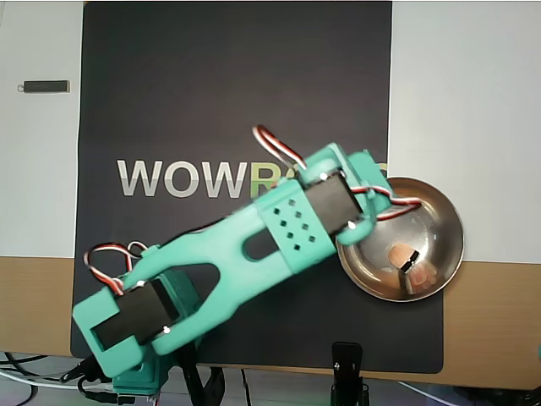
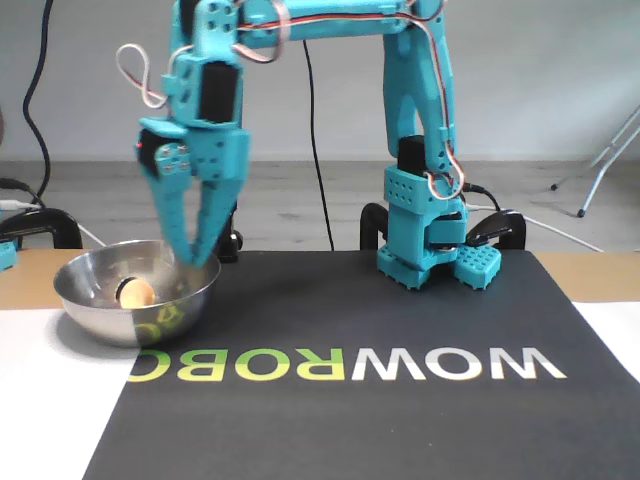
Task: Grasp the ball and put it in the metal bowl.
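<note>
The small peach-orange ball [image 1: 396,254] lies loose inside the shiny metal bowl [image 1: 446,222], which stands at the right edge of the dark mat. In the fixed view the ball [image 2: 135,291] rests low in the bowl [image 2: 100,318] at the left. My teal gripper [image 2: 197,262] points down into the bowl just right of the ball. Its two fingers taper together to meeting tips and hold nothing. In the overhead view the arm hides most of the gripper; a small dark object [image 1: 411,259] shows beside the ball.
A dark mat [image 1: 237,93] printed with WOWROBO covers the table's middle. A small dark stick [image 1: 46,85] lies at the far left on the white sheet. The arm's base [image 2: 425,240] and clamps stand at the table's edge.
</note>
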`<move>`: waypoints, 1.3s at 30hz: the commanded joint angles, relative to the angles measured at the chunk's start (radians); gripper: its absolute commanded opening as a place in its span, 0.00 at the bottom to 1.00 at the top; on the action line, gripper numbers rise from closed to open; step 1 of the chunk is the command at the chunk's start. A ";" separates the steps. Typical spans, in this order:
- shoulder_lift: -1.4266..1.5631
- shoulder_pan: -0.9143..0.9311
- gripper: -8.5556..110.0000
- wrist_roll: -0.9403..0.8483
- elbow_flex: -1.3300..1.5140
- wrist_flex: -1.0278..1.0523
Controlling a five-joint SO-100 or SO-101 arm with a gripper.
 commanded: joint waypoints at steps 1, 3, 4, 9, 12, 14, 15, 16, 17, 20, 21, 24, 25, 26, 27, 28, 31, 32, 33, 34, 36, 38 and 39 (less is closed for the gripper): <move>0.104 -0.048 0.07 0.006 -0.032 0.035; 0.137 -0.083 0.07 0.006 -0.032 0.058; 0.149 -0.100 0.07 0.006 -0.032 0.069; 0.189 -0.193 0.07 0.006 -0.032 0.104; 0.202 -0.255 0.07 0.006 -0.031 0.110; 0.210 -0.296 0.07 0.006 -0.031 0.110; 0.213 -0.316 0.07 0.008 -0.031 0.110; 0.218 -0.336 0.07 0.008 -0.031 0.110; 0.222 -0.357 0.07 0.008 -0.031 0.110; 0.238 -0.417 0.07 0.040 -0.031 0.110; 0.242 -0.436 0.07 0.066 -0.031 0.110; 0.258 -0.499 0.07 0.110 -0.031 0.110; 0.262 -0.520 0.07 0.120 -0.031 0.110; 0.265 -0.541 0.07 0.132 -0.031 0.110; 0.267 -0.561 0.07 0.143 -0.031 0.110; 0.267 -0.580 0.07 0.152 -0.031 0.110; 0.268 -0.637 0.07 0.179 -0.029 0.110; 0.268 -0.657 0.07 0.189 -0.029 0.110; 0.268 -0.675 0.07 0.196 -0.029 0.110; 0.268 -0.693 0.07 0.206 -0.029 0.110; 0.268 -0.726 0.07 0.219 -0.029 0.110; 0.268 -0.758 0.07 0.229 -0.029 0.110; 0.270 -0.773 0.07 0.229 -0.021 0.110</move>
